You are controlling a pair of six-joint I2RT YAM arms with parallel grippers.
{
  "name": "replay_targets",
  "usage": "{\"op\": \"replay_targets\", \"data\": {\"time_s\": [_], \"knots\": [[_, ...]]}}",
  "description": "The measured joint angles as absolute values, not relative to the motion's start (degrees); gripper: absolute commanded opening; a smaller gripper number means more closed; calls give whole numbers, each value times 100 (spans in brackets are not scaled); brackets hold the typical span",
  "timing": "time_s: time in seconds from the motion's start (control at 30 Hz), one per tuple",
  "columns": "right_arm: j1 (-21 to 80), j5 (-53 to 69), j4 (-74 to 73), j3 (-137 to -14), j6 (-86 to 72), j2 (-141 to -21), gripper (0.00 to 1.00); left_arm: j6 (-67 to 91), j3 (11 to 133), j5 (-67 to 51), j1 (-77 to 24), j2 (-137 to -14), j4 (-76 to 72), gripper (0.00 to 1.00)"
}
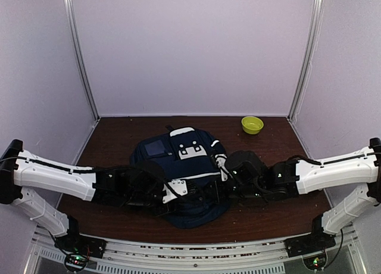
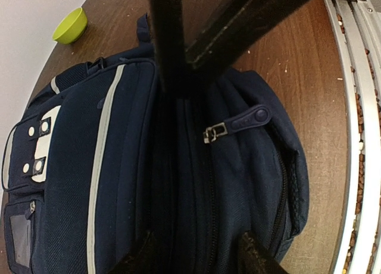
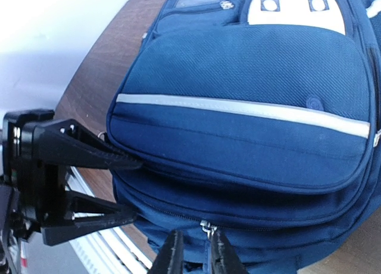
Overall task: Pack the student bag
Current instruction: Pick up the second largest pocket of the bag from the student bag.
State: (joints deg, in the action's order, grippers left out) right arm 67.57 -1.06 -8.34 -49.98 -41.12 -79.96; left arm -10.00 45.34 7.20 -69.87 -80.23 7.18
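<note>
One student bag (image 1: 184,167), navy fabric, lying flat on the brown worktop (image 1: 119,137) with its front face up and its top end towards the arm bases. It sits at the middle of the worktop.

- Front face: white patches (image 1: 190,148) with round studs, a grey reflective stripe (image 3: 238,107) across the front pocket, and a small clear-window pocket (image 1: 156,148) beside the patches.
- Zips: one zip pull (image 2: 247,118), a dark rubbery tab on a metal slider, lies loose on the fabric near the bag's top end. The slider (image 3: 206,228) sits on the seam below the front pocket.

Two grippers, both at the bag's top end.

- Left gripper (image 2: 196,259): reaches in from the bag's left. Its fingers (image 2: 140,256) are spread wide apart, with the bag's zipped top edge between them (both tips at the fabric, nothing clamped).
- Right gripper (image 3: 195,253): reaches in from the bag's right. Its fingers (image 3: 171,256) are drawn nearly together, leaving a narrow gap, and the slider sits right at the mouth of that gap. Whether they pinch it cannot be told.

One small lime-green bowl (image 1: 252,124), upright, beyond the bag's far right corner and well apart from it.
</note>
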Motion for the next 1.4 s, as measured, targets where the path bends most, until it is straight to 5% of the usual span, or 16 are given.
{"op": "replay_targets", "data": {"time_s": [0.3,0.5,0.63,0.73,0.87,0.97,1.1,1.27,1.4], "knots": [[6757,45,-858,-4836,-4270,-8429,37,-1173,4456,1083,-7022,-8128,502,24],[6757,156,-819,-4836,-4370,-8766,34,-1258,4456,1229,-7057,-8197,436,21],[6757,274,-744,-4836,-4403,-8833,22,-1271,4456,1282,-7057,-8195,429,21],[6757,331,-657,-4836,-4394,-8917,2,-1271,4456,1302,-7057,-8195,429,21],[6757,421,-537,-4838,-4473,-8991,0,-1269,4456,1330,-7061,-8195,432,22],[6757,434,-528,-4838,-4477,-8991,0,-1264,4456,1328,-7061,-8187,445,31],[6757,460,-576,-4856,-4436,-8971,0,-1275,4477,1090,-7059,-8062,556,92],[6759,534,-886,-5166,-4235,-8809,0,-1184,4619,725,-7061,-7922,731,90],[6757,578,-1122,-5448,-4082,-8582,0,-1153,4604,729,-7054,-7789,709,75]]}}
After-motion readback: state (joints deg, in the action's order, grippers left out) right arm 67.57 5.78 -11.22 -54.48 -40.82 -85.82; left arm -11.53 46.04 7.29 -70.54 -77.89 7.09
